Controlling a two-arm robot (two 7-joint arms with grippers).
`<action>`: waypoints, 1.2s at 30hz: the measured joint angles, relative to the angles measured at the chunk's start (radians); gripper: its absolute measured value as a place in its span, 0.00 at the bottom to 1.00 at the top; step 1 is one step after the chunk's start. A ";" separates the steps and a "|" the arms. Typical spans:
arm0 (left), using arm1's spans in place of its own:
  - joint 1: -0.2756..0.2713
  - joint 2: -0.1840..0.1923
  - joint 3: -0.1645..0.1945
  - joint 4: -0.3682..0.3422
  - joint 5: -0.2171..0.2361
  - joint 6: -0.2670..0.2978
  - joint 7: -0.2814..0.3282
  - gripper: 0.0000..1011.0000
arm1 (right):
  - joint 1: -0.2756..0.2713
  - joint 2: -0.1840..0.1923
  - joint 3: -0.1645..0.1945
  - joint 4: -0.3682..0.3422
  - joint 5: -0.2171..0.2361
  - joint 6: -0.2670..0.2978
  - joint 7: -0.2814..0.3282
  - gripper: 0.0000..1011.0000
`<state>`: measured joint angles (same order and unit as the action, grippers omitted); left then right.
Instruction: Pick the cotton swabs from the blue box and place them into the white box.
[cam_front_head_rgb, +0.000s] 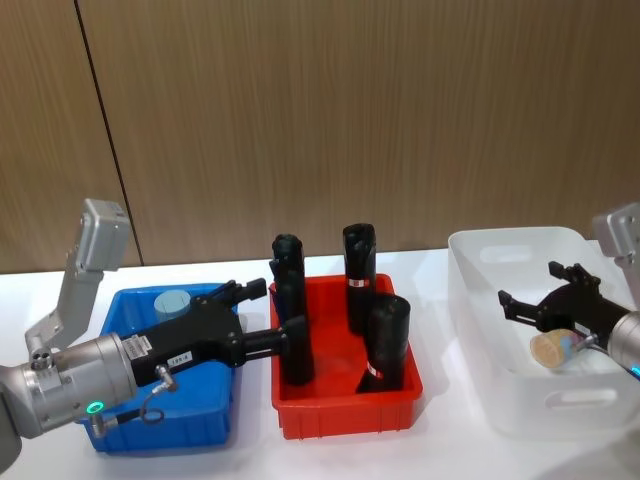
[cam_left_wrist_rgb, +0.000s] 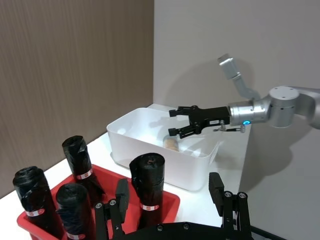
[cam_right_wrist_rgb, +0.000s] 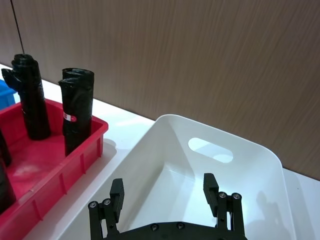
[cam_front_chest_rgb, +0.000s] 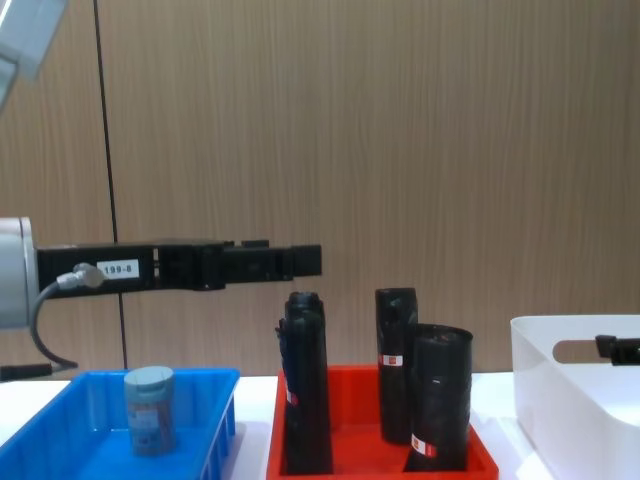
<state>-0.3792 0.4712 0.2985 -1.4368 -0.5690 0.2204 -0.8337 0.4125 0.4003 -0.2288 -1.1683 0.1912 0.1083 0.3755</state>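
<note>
head view: one jar of the cotton swabs (cam_front_head_rgb: 172, 302) stands upright in the blue box (cam_front_head_rgb: 215, 425), lower left of frame, long axis vertical, grey-blue lid up. a second jar (cam_front_head_rgb: 553, 347) lies on its side on the floor of the white box (cam_front_head_rgb: 515, 235), right of frame, long axis roughly left-right, tan round end facing left. left gripper (cam_front_head_rgb: 281, 310) is level above the blue box's right rim, pointing right, jaws spread, empty. right gripper (cam_front_head_rgb: 528, 283) is over the white box, pointing left, jaws spread, nothing between them, above the lying jar and not touching it. red tray (cam_front_head_rgb: 340, 415), centre, holds four black rolls (cam_front_head_rgb: 386, 340), all upright.
</note>
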 joint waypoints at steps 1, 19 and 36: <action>0.000 0.000 0.000 0.000 0.000 0.000 0.000 0.99 | -0.008 -0.001 0.000 -0.011 0.001 -0.002 -0.006 0.99; 0.039 -0.025 0.043 -0.052 0.101 -0.057 0.224 0.99 | -0.164 -0.024 0.001 -0.230 0.037 -0.029 -0.117 0.99; 0.078 -0.049 0.084 -0.103 0.200 -0.111 0.445 0.99 | -0.320 -0.048 0.003 -0.449 0.073 -0.057 -0.232 0.99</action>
<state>-0.3012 0.4224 0.3830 -1.5399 -0.3692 0.1090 -0.3890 0.0922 0.3525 -0.2260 -1.6170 0.2640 0.0516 0.1438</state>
